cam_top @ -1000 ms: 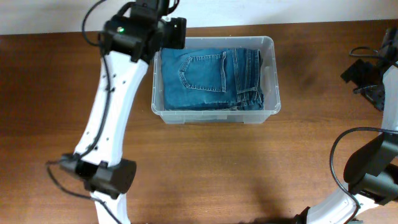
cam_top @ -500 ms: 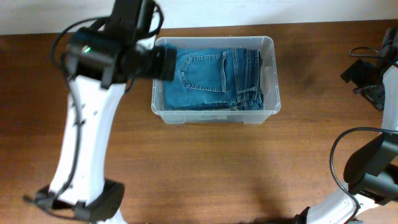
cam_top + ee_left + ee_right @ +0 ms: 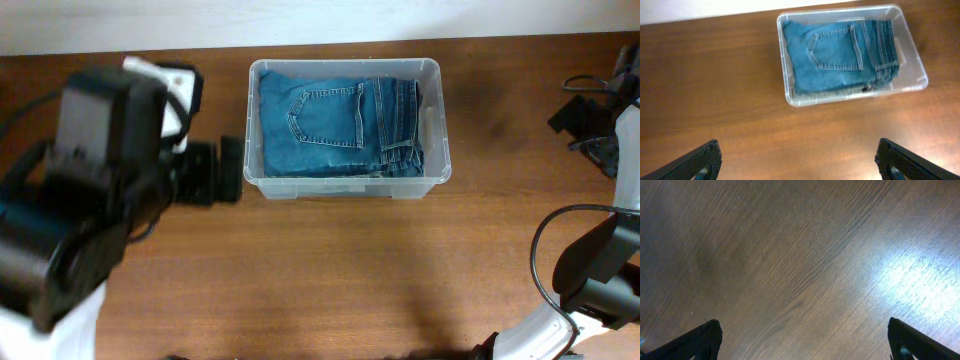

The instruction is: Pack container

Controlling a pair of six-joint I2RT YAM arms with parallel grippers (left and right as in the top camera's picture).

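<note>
Left pincer (image 3: 799,161) is hanging released and empty, container (image 3: 852,96) ahead of it holding folded jeans (image 3: 830,55); packing looks finished, so I am aiming well clear of its rim.

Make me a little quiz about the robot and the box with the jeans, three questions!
1. True or false: the jeans lie folded inside the container.
2. The left gripper is: A) shut on the jeans, B) open and holding nothing, C) down inside the container.
3. Fill in: between the fingers of the open right gripper, its wrist camera shows only the wooden ____.
Key: 1 true; 2 B; 3 table.
</note>
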